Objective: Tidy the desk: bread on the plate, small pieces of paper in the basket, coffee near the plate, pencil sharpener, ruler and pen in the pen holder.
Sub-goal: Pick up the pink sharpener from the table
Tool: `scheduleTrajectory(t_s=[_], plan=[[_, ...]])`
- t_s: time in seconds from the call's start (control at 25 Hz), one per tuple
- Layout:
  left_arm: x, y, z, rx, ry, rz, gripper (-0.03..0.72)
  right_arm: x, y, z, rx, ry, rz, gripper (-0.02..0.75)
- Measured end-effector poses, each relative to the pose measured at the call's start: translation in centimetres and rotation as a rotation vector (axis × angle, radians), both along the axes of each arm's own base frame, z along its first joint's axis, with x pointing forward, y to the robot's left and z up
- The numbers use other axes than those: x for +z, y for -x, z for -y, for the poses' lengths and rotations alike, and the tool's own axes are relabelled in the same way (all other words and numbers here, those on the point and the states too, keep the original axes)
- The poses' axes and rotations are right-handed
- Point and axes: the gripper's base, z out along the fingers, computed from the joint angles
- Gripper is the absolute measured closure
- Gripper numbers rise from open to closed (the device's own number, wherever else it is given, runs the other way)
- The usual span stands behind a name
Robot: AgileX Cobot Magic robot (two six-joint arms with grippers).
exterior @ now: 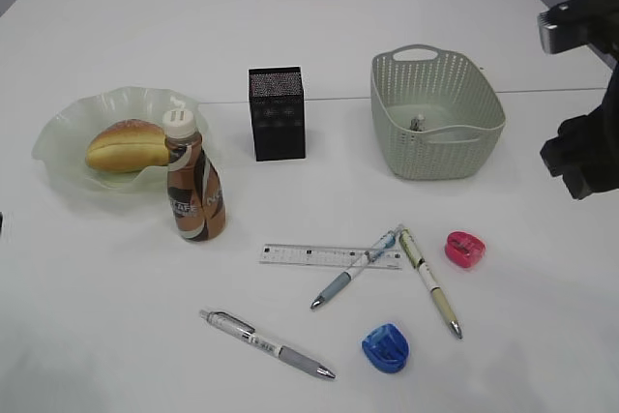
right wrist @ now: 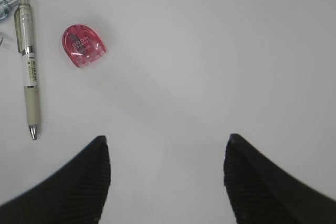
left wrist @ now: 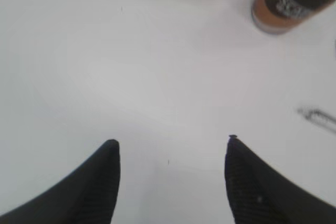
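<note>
**Inspector A:** Far left: bread (exterior: 127, 145) lies on the plate (exterior: 58, 132); coffee bottle (exterior: 194, 179) stands upright just beside it. Pen holder (exterior: 277, 113) centre, basket (exterior: 437, 115) to its right.

**Inspector B:** Near side: ruler (exterior: 329, 256) lies flat with a blue pen (exterior: 354, 268) across its right end. Beige pen (exterior: 430, 282), pink sharpener (exterior: 464, 249), blue sharpener (exterior: 385, 347) and grey pen (exterior: 267, 344) all lie on the table (exterior: 116, 336).

**Inspector A:** Grippers?

**Inspector B:** Left gripper (left wrist: 170, 182) spread wide, holding nothing, above bare table. Right gripper (right wrist: 167, 179) likewise wide and empty, the pink sharpener to its far left.
</note>
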Motion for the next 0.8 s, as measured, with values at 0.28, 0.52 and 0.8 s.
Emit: scheduleTrajectory(t_s=[0.28,0.52,0.8], plan=[[2.6,1.8,0.8,-0.136,0.021,-0.302,0.241,-0.3,-0.2,-0.6,0.032,-0.048,-0.005,0.240],[4.3,2.1,1.2,-0.163,0.053,-0.357,0.244,-3.4,-2.4,-1.6,0.068,-0.027,-0.124,0.240],[4.4,2.4,1.2,-0.176,0.053,-0.390,0.249,-7.1,-6.6,-3.1,0.188,0.026,-0.211,0.241]])
